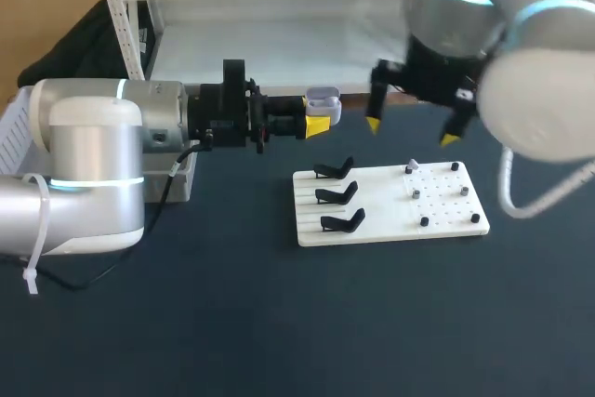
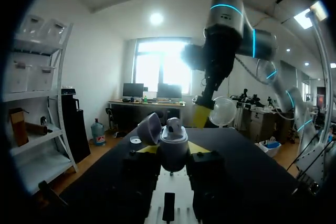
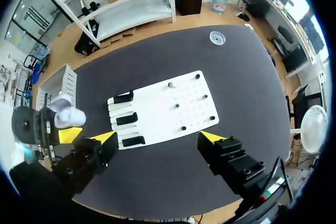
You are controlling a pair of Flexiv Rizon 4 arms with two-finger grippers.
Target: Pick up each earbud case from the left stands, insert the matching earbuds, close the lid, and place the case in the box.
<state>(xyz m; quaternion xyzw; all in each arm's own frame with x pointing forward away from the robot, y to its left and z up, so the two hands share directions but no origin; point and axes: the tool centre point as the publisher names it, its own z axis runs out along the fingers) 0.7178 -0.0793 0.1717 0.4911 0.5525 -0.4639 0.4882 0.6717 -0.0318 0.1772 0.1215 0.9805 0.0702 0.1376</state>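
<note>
My left gripper (image 1: 316, 124) is shut on a pale earbud case (image 1: 323, 99), held level above the table near the left end of the white board (image 1: 390, 220). In the left wrist view the case (image 2: 173, 142) sits between the fingers with its lid (image 2: 149, 128) open and an earbud standing in it. My right gripper (image 1: 411, 132) hangs open above the board's far edge, nothing between its fingers. From the right wrist view the gripper (image 3: 157, 137) looks down on the board (image 3: 163, 109). Three black stands (image 1: 337, 194) on the board's left are bare. A white earbud (image 1: 412, 167) sits on the peg side.
A white box (image 3: 59, 85) stands on the table behind my left arm, also seen in the head view as the box (image 1: 182, 177). A small clear round dish (image 3: 217, 36) lies far off on the dark tabletop. Several small black pegs (image 1: 425, 221) dot the board's right half.
</note>
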